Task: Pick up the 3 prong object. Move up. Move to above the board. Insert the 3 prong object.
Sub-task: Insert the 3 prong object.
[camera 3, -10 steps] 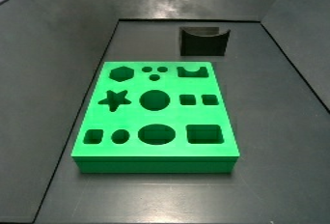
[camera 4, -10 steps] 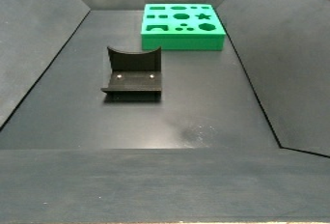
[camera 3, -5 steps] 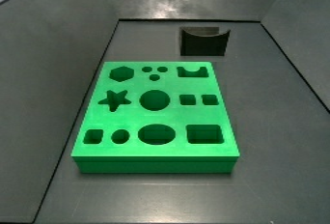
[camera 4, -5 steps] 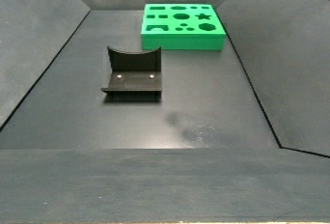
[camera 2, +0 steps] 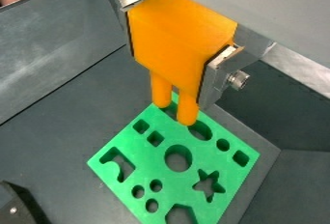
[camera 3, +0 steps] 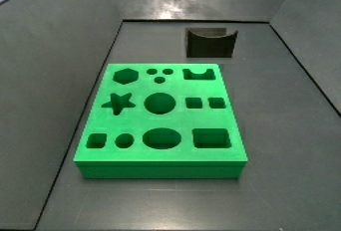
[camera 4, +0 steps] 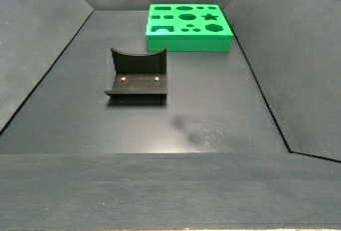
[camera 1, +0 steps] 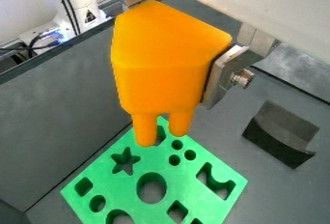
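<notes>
The gripper (camera 1: 165, 73) holds the 3 prong object (camera 1: 161, 69) between its fingers (camera 1: 227, 75), closed on the blocky top, prongs down, high above the board (camera 2: 180, 170) in both wrist views. Neither side view shows the gripper, and nothing on the bench has shifted over the last second. Lowering toward the three small holes (camera 3: 159, 74) looks next.

Dark grey floor (camera 4: 186, 125) enclosed by sloping grey walls (camera 3: 67, 66), faint glare.
</notes>
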{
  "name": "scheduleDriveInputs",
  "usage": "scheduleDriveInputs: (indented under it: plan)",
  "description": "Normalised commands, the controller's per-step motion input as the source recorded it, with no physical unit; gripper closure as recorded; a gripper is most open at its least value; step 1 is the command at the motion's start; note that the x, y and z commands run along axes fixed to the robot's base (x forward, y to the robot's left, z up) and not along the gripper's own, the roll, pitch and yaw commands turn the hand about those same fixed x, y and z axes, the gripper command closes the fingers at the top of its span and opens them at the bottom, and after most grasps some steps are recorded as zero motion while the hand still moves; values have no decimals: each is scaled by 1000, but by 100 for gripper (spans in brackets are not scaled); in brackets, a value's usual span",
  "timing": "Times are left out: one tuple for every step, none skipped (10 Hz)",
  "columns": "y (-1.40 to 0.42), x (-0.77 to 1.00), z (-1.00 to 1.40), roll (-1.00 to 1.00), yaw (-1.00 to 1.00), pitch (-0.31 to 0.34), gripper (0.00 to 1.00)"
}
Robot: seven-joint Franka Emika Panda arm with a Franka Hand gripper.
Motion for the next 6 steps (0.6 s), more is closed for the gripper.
scheduleDriveInputs:
  plan:
    - [31,0,0,0,0,0,100]
    - [500,11,-283,103,214,0,100]
    - [660,66,-457,114,214,0,100]
    - [674,3,-497,119,183,-26,100]
    - [611,60,-517,126,134,-39,100]
    - [543,109,-534,126,46,-44,100]
